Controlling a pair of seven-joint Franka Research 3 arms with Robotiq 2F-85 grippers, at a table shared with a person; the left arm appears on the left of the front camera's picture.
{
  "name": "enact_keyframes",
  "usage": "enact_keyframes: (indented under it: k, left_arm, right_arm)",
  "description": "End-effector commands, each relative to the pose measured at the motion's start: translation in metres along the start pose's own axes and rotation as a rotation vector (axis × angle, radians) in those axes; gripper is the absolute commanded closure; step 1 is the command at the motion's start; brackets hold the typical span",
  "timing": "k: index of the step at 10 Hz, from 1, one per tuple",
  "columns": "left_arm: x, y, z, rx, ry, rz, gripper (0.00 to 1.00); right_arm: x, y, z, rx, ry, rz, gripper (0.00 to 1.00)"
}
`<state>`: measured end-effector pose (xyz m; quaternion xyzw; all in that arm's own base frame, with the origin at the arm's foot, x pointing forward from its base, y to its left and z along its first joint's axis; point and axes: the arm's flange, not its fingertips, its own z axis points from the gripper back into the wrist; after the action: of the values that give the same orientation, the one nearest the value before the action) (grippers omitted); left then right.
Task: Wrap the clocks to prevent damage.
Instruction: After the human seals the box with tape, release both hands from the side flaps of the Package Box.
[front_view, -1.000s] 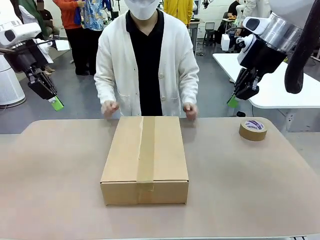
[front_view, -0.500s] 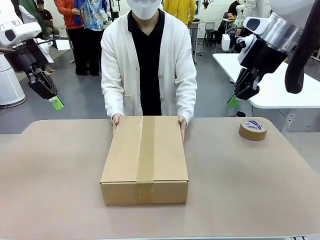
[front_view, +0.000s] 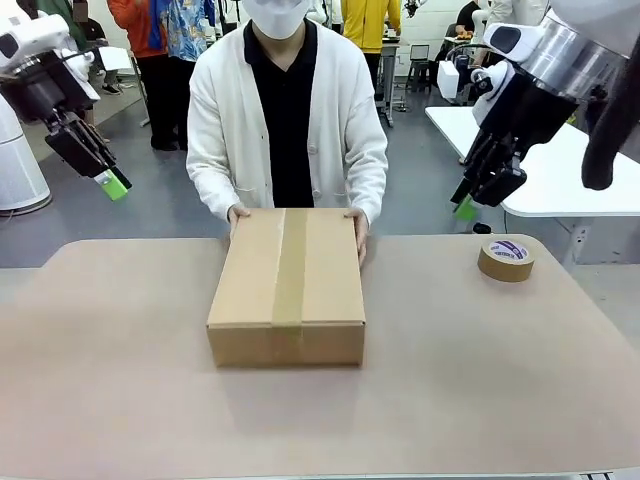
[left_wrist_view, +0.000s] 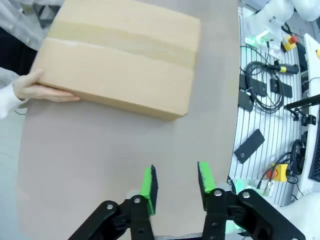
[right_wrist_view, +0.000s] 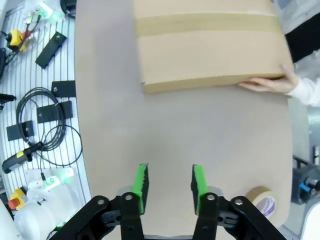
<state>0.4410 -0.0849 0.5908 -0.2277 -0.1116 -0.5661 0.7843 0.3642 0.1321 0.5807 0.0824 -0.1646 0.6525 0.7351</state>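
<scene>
While the box (front_view: 287, 285) is gripped at its far corners by the person's hands (front_view: 237, 213), it is seen in the front view to lie at the middle of the table (front_view: 100, 380), slightly toward the far edge, sealed along its top by a strip of brown tape (front_view: 291, 266). A tape roll (front_view: 506, 259) is placed near the far right corner of the table, well apart from the box; part of it is also caught at the bottom corner of the right wrist view. The left gripper (front_view: 108, 184) is held high above the far left edge and the right gripper (front_view: 470, 200) high above the far right edge, neither touching anything. Their finger gaps are hard to judge from the front, but in the left wrist view the left gripper's green pads (left_wrist_view: 148, 184) are shown spread with bare table between them, and in the right wrist view the right pads (right_wrist_view: 140, 187) are likewise parted and empty. Cables (right_wrist_view: 42, 127) beside the table are revealed by the wrist views.
</scene>
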Motion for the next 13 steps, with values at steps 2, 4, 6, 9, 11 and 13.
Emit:
enact_keyframes:
  k: [2, 4, 6, 9, 11, 13]
  left_arm:
    - [-0.007, 0.003, -0.004, -0.031, -0.011, 0.025, 0.06]
    - [-0.009, -0.001, -0.007, -0.035, -0.009, 0.023, 0.0]
    - [-0.01, 0.002, -0.003, -0.052, 0.003, 0.018, 0.07]
    - [-0.01, -0.005, -0.001, -0.034, 0.038, 0.044, 0.0]
    - [-0.01, 0.001, -0.007, -0.034, 0.01, 0.022, 0.0]
    - [-0.01, 0.001, -0.007, -0.034, 0.01, 0.022, 0.0]
  right_arm:
    - [-0.013, 0.01, -0.01, -0.004, 0.014, 0.0, 0.03]
    - [-0.015, 0.015, -0.01, -0.003, 0.017, 0.006, 0.0]
    - [-0.01, 0.013, -0.01, -0.018, 0.019, -0.003, 0.02]
    - [-0.007, 0.013, -0.01, 0.002, 0.051, -0.028, 0.0]
    - [-0.01, 0.012, -0.009, 0.006, 0.008, 0.0, 0.0]
    - [-0.01, 0.012, -0.009, 0.006, 0.008, 0.0, 0.0]
